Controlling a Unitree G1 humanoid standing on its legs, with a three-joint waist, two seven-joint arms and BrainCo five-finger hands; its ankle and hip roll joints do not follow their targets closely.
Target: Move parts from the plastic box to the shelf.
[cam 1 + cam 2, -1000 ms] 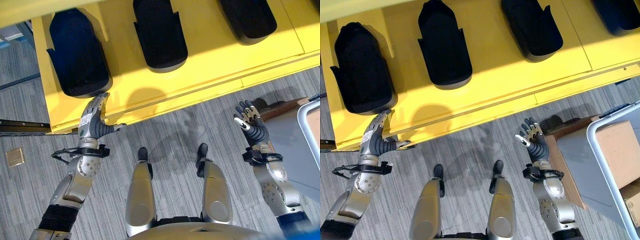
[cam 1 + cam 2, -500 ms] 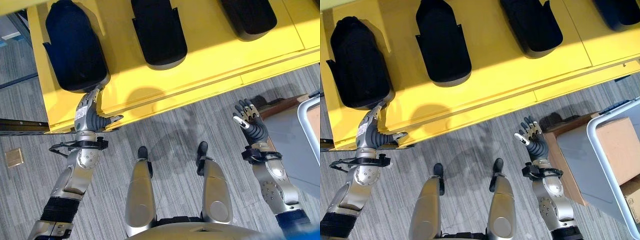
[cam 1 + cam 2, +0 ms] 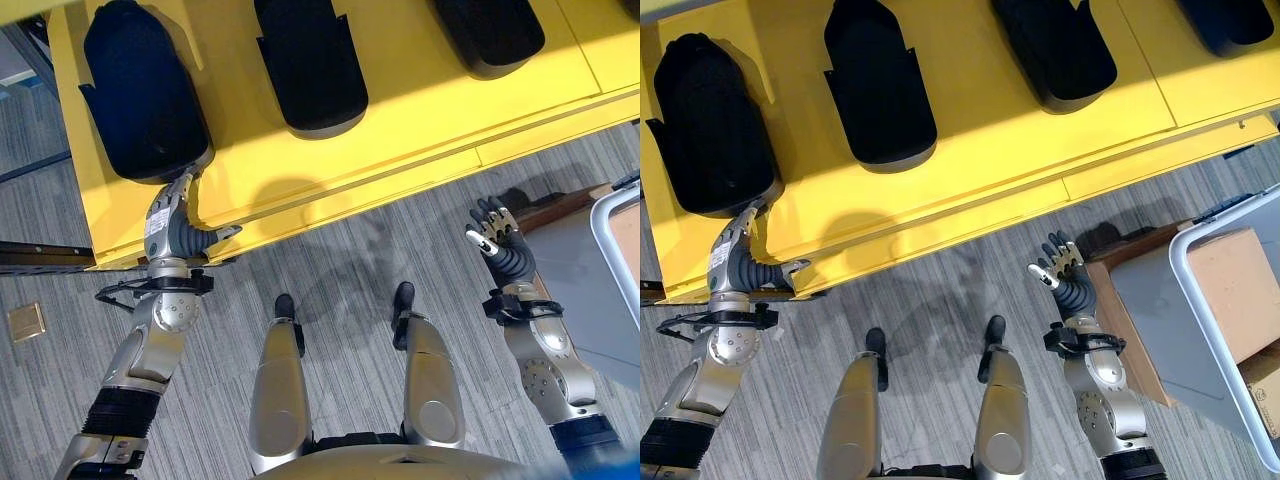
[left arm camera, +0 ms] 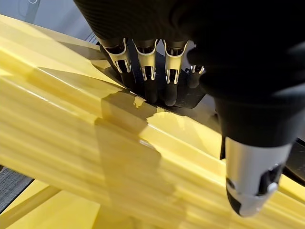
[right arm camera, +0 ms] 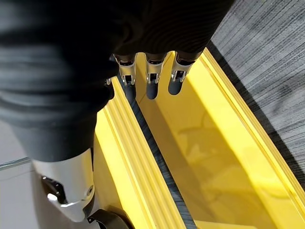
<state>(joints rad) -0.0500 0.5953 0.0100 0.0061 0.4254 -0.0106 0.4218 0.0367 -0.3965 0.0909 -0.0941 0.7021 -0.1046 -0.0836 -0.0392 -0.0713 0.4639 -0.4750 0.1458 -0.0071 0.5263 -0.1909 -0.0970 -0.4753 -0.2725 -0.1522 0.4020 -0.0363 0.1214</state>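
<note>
The right hand (image 3: 1058, 268) hangs over the floor with relaxed, empty fingers, the plastic box (image 3: 1230, 330) just beyond it to its outer side. The left hand (image 3: 170, 222) reaches straight-fingered over the yellow shelf (image 3: 420, 110) edge, fingertips (image 4: 157, 90) touching the nearest black part (image 3: 145, 95); nothing is gripped. Best to nudge it gently, square with its neighbours beyond.

Four black parts (image 3: 305, 65) lie on the yellow shelf (image 3: 420, 115); the left hand (image 3: 167, 222) touches the leftmost, fingers straight.
</note>
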